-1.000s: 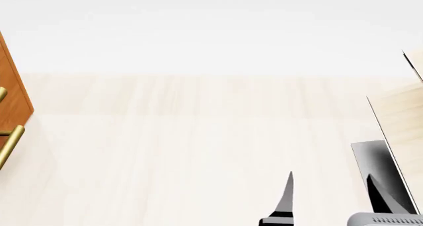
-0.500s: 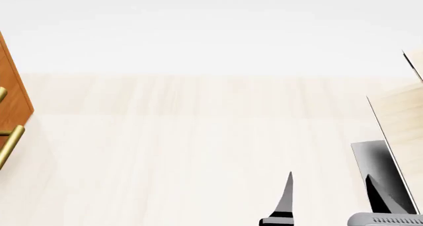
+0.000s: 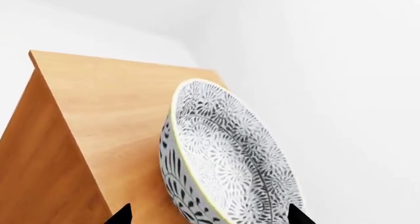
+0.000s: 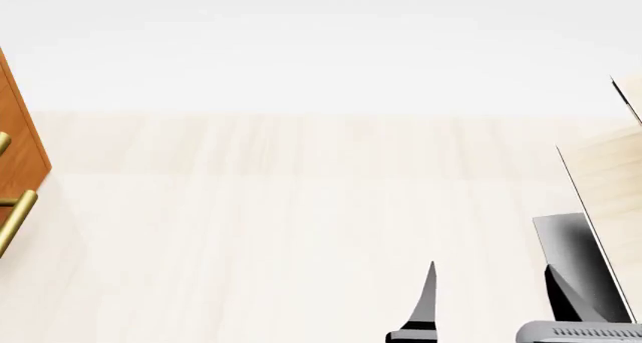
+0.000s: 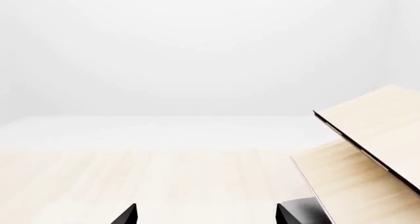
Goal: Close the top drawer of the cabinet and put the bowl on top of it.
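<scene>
Left wrist view: the bowl (image 3: 223, 160) sits on the cabinet (image 3: 111, 121) top, between the left hand (image 3: 208, 215)'s spread fingertips; contact cannot be told.

Head view: cabinet edge at far left; right hand (image 4: 492, 302) open, holding nothing.

Right wrist view: pale tabletop (image 5: 131, 175).

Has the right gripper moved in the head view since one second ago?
Yes. The right gripper has shifted slightly left and down, judged against the pale wooden rack, which stays put.
</scene>
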### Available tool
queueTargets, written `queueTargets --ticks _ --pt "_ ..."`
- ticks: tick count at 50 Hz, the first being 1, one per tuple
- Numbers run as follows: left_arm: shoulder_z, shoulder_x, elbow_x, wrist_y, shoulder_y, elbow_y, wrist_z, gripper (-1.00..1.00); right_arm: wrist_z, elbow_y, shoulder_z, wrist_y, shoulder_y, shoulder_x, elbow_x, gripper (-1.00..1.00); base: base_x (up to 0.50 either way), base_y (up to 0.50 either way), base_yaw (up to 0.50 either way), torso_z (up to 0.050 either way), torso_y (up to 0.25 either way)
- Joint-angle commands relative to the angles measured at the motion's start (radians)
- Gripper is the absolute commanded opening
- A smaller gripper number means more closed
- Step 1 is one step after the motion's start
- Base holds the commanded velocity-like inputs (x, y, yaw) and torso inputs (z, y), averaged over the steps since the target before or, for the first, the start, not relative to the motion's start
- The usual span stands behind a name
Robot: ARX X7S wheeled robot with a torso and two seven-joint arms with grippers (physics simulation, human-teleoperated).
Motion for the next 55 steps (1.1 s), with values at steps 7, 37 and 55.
queueTargets --ticks 7,37,55 --pt "-0.149 -0.042 -0.224 -0.123 0.158 0.276 -0.070 1.00 -0.017 0.014 -0.012 -0.018 -0.007 -0.007 -0.019 1.00 0.00 0.00 0.00 0.000 0.000" --pt "-0.087 -0.092 -0.537 -0.249 0.270 0.820 -0.122 1.00 -0.011 0.010 0.008 -0.037 -0.033 0.014 -0.005 1.00 0.00 0.00 0.00 0.000 0.000" --pt "-0.302 0.047 -0.574 -0.333 0.530 0.996 -0.078 1.00 -0.006 0.036 0.001 -0.034 -0.007 0.004 -0.003 1.00 0.00 0.00 0.00 0.000 0.000"
